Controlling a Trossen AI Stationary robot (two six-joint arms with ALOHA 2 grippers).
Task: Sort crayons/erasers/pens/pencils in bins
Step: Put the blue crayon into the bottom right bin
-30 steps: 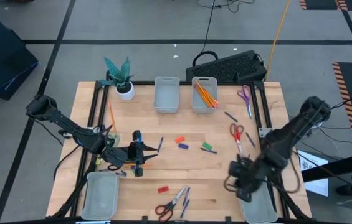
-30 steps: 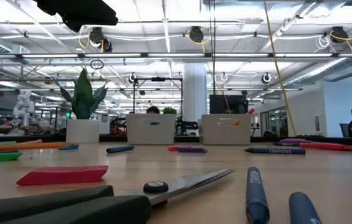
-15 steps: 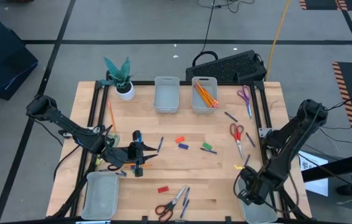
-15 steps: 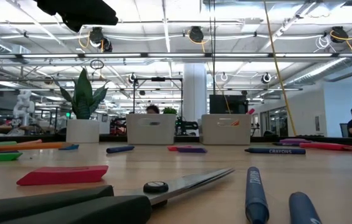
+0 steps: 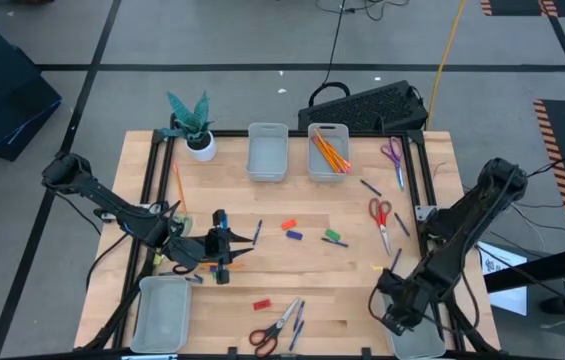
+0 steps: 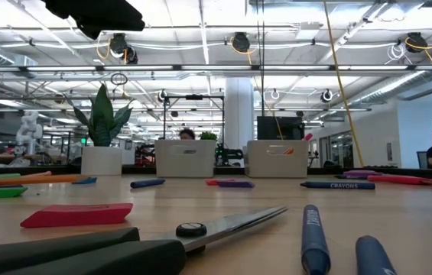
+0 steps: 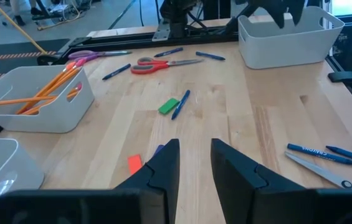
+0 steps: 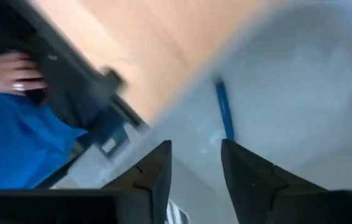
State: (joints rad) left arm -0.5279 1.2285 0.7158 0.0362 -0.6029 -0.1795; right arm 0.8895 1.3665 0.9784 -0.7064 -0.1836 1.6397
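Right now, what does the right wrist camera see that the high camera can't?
Only the right wrist view shows a blue stick lying inside the bin and a person's hand beyond the table edge. Only the high view shows the plant, the pencils, the red scissors and the left gripper. Both show the open right gripper over that bin, and the wooden table.

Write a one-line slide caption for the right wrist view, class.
Right gripper, open, hovers over a pale bin in which a blue pen already lies.
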